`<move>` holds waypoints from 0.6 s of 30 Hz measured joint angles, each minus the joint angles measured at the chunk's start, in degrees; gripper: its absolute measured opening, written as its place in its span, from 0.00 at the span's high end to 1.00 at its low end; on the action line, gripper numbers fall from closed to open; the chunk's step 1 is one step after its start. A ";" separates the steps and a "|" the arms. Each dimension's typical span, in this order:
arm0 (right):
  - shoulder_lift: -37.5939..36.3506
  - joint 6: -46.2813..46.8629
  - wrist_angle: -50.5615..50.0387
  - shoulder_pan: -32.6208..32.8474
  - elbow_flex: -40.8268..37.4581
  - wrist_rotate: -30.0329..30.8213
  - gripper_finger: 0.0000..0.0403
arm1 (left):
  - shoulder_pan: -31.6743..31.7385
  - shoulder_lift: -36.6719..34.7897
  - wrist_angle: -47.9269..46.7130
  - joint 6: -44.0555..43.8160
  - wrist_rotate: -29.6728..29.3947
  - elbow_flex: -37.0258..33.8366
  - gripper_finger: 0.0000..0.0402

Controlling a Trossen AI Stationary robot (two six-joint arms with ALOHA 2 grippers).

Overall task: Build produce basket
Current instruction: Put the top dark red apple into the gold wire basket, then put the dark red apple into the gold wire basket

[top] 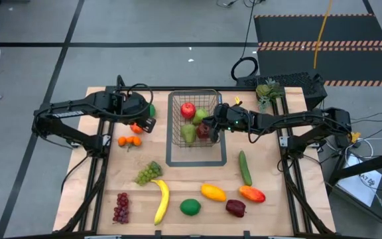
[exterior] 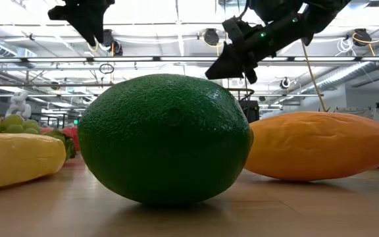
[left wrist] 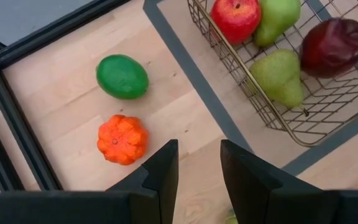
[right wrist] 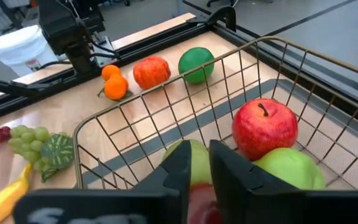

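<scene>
While the rectangular grey wire-mesh basket (top: 172, 126) stands at the middle of the table's back edge, already holding a bright red apple (top: 188, 109), green pears (top: 190, 134) and a dark red apple (top: 204, 131), the overhead view shows the right gripper (top: 212, 127) poised over the basket's right side and the left gripper (top: 146, 123) hovering outside its left wall. Much of the rest of the produce, including a yellow banana (top: 161, 201) lying roughly front to back, is spread along the table's front edge, well apart from both arms. From table level, a large green lime (exterior: 166, 138) and an orange mango (exterior: 321, 145) fill the foreground, with both arms high above them. The left wrist view shows that gripper's dark fingers (left wrist: 160, 168) spread with nothing between them, and a ribbed orange pumpkin-shaped piece (left wrist: 122, 139) just beside them on the side away from the basket, with a second round green lime (left wrist: 122, 76) a little beyond it. The left arm is plainly the nearer one for either piece. The right wrist view looks down into the basket over the apple and pears; that gripper is nearly closed.
</scene>
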 joint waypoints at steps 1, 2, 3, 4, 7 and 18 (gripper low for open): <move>0.00 0.25 0.19 0.00 0.00 0.00 0.85 | -0.02 0.00 -0.03 0.21 0.10 0.00 0.70; 0.00 0.48 0.34 0.00 0.00 0.00 0.83 | -0.02 0.00 -0.13 0.36 0.25 0.00 0.70; 0.00 0.83 0.46 0.02 0.00 -0.02 0.82 | -0.02 0.00 -0.37 0.33 0.50 0.00 0.70; 0.00 1.37 0.63 0.02 0.00 0.00 0.80 | -0.02 0.00 -0.84 0.27 0.90 0.00 0.70; -1.33 3.27 0.65 0.56 -0.02 0.00 0.76 | -0.10 0.00 -2.56 0.35 1.92 0.00 0.70; -14.60 19.71 1.70 9.31 0.00 1.02 0.70 | -1.20 0.00 -3.83 10.25 2.03 0.00 0.70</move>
